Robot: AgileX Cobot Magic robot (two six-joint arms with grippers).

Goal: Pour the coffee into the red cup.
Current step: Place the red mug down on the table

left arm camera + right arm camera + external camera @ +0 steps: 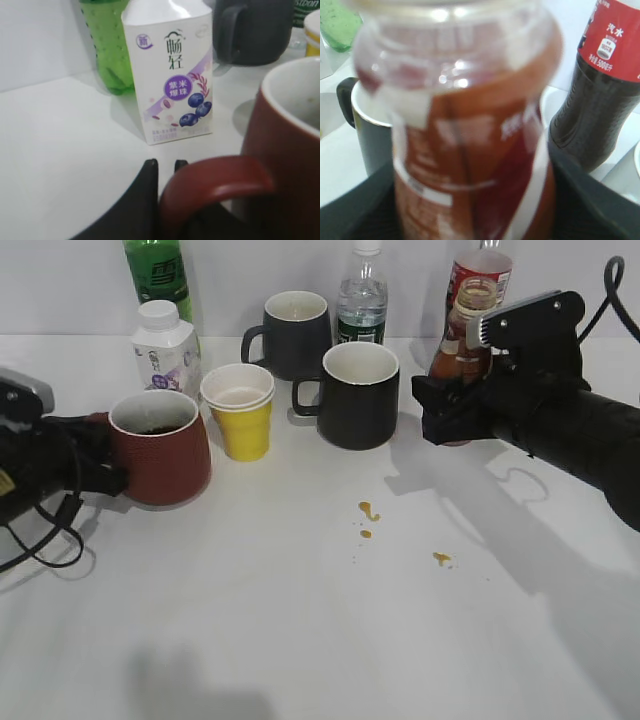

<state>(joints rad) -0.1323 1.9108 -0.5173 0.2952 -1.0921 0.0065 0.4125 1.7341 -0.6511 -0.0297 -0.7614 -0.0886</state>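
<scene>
1. A white table (300, 640) is seen, marked by brown drips (368, 510) at centre.
2. At left, the red cup (160, 445) is stood beside a yellow paper cup (240, 412) and a white carton (165, 348).
3. Two black mugs (358, 395), a green bottle (158, 275), a water bottle (362, 298) and a cola bottle (478, 275) are ranged along the top.

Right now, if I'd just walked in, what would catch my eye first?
Probably the red cup at the table's left edge, its handle between the left arm's jaws. At the right, the other arm's jaws clamp the coffee bottle upright. Between them, small brown drips spot the white table.
</scene>
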